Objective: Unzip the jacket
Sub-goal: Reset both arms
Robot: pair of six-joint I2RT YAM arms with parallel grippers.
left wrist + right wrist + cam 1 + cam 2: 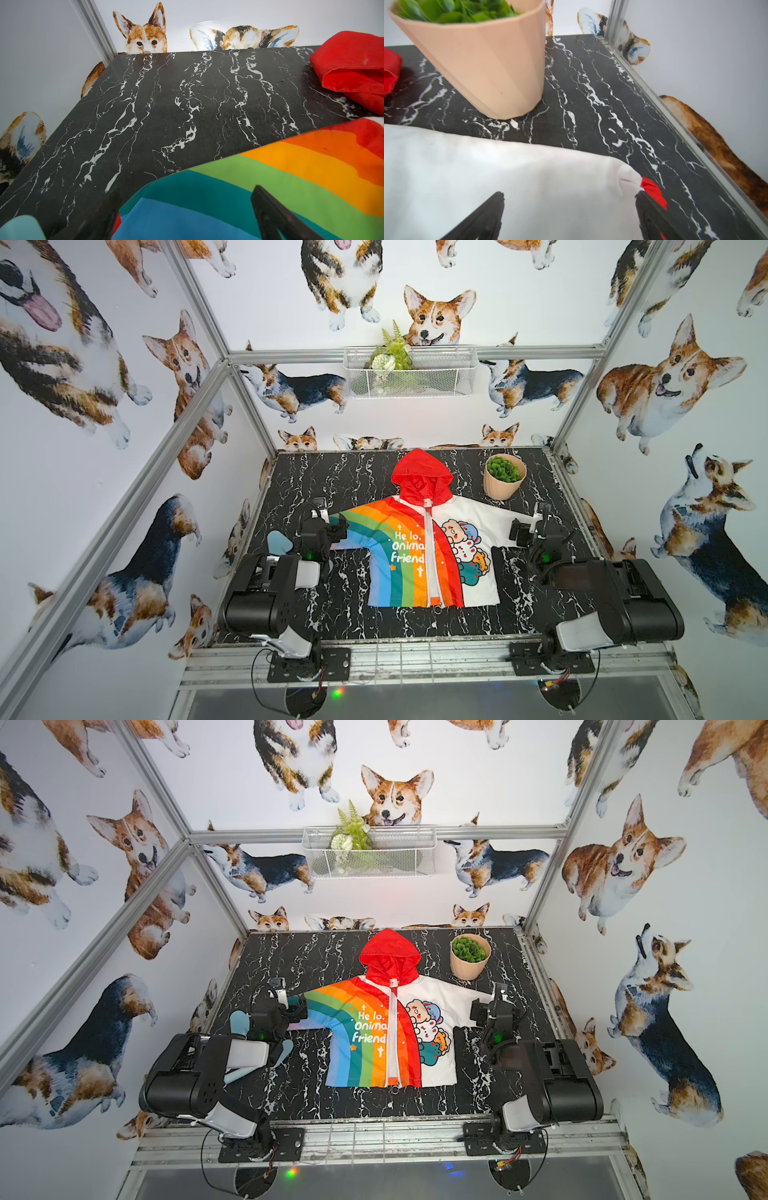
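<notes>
"Checking the jacket (419, 556): where, which way?"

"Flat on the black marble table (332, 472), about mid-table. Long axis runs front to back, with the red hood (420, 477) toward the back wall and the hem toward my bases. Sleeves out sideways, rainbow half on my left, white half on my right. White zip (428, 547) down the centre, pull down at the hem."

"Pincers?"

"Left pincer (182, 218) spread wide, nothing in it, over the rainbow sleeve (228, 197). Right pincer (569, 216) the same, wide and empty, over the white sleeve (508, 170) by its red cuff (652, 189). Fingertips look just off the cloth, but the wrist views blur there."

"Else?"

"Plant pot (504, 477) beyond the white sleeve, right of the hood."
</notes>
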